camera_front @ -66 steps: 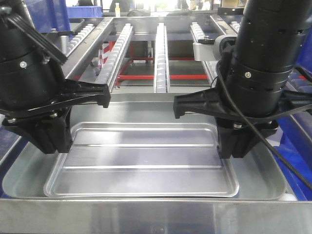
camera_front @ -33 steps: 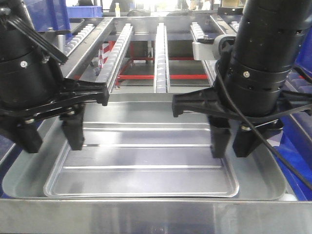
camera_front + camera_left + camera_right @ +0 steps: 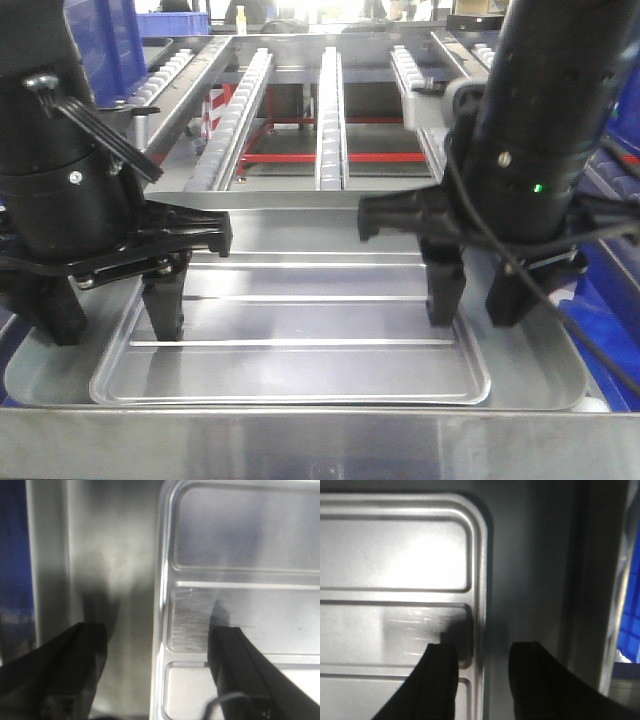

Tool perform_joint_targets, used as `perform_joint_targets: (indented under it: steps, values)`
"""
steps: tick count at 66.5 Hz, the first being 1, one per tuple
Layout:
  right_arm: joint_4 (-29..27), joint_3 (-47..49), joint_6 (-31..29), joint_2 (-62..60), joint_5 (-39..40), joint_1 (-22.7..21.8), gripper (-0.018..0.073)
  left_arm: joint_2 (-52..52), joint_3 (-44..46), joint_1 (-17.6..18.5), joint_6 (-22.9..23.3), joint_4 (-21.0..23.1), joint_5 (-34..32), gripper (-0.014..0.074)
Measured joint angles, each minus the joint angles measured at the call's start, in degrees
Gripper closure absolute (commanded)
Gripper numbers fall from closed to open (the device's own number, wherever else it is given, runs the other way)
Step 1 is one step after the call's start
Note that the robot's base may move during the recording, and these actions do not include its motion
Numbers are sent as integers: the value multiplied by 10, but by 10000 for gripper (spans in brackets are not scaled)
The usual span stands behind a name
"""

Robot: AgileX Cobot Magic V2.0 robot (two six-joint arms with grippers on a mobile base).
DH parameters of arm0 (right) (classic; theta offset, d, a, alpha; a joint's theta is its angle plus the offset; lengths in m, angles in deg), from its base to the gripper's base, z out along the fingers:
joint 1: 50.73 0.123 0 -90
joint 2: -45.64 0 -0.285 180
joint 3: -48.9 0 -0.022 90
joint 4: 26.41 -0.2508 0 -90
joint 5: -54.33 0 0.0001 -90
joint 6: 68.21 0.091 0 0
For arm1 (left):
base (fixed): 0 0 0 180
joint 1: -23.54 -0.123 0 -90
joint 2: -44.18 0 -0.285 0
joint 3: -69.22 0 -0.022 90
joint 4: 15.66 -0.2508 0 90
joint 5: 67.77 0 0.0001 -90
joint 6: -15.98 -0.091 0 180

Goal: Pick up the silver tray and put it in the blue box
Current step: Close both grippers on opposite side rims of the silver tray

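Note:
The silver tray (image 3: 300, 320) lies flat inside a larger, duller grey tray (image 3: 530, 360). My left gripper (image 3: 112, 325) is open, one finger inside the silver tray and one outside, astride its left rim. The left wrist view shows that rim (image 3: 162, 580) between the fingers of the left gripper (image 3: 157, 635). My right gripper (image 3: 480, 308) is open astride the right rim, as the right wrist view (image 3: 485, 647) shows on the silver tray (image 3: 395, 555). A blue box wall (image 3: 605, 320) shows at the far right, mostly hidden by the right arm.
Roller conveyor rails (image 3: 330, 110) run away behind the trays. More blue crates (image 3: 100, 30) stand at the back left. A metal front edge (image 3: 320, 445) crosses the bottom. Blue plastic also shows at the left edge of the left wrist view (image 3: 15, 580).
Both grippers have gone from shut to open and the left one has come down lower. Their fingers now stand astride the silver tray's left and right rims. The tray has not moved.

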Motion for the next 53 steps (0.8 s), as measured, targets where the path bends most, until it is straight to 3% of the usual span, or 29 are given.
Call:
perform_joint_targets:
  steps: [53]
  values:
    - [-6,3,0,18,18,0,184,-3,0,0,1,-3,-6,248]
